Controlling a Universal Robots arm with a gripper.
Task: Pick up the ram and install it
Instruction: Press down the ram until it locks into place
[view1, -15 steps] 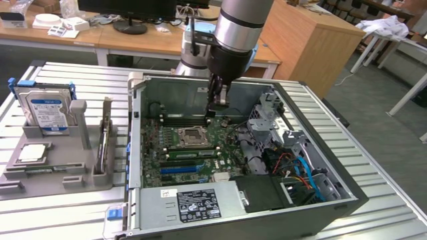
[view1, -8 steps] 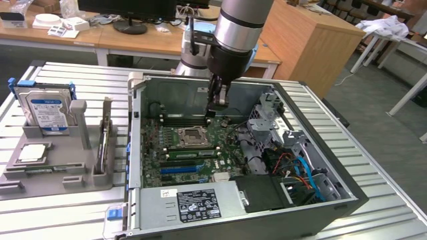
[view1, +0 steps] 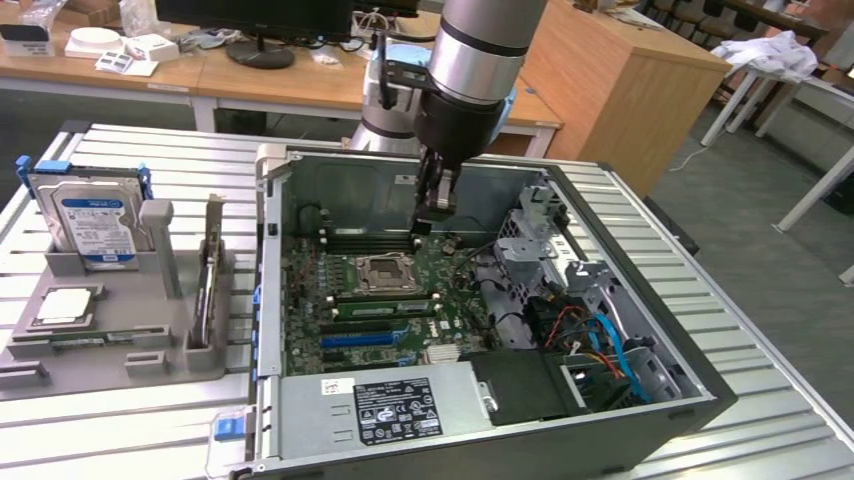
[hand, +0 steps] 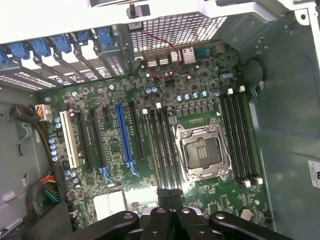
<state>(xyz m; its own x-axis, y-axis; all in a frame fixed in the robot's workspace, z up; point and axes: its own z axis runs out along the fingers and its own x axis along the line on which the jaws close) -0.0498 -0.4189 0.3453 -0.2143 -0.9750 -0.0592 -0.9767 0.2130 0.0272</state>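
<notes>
— so, where is the ram (view1: 383, 307) sitting?

— it is lying on edge in the motherboard (view1: 320, 290), a slim green stick with dark chips. it is standing in the slot bank just beside the cpu socket (view1: 384, 270), on the socket's near side in the exterior view, and it is looking seated there.

— and is the gripper (view1: 427, 226) holding anything?

— no, its fingers are pressing together with nothing showing between them. it is hanging above the board inside the open computer case (view1: 400, 185), over the far side of the socket and apart from the ram. in the wrist view the closed gripper (hand: 170, 194) is pointing down over the end of a slot bank next to the cpu socket (hand: 202, 150).

— what is lying around the case?

— a grey holder (view1: 80, 372) is resting on the slatted table (view1: 747, 330) at the exterior view's left, well apart from the gripper. a silver hard drive (view1: 96, 222) with a blue-and-white label is standing upright in it.
</notes>
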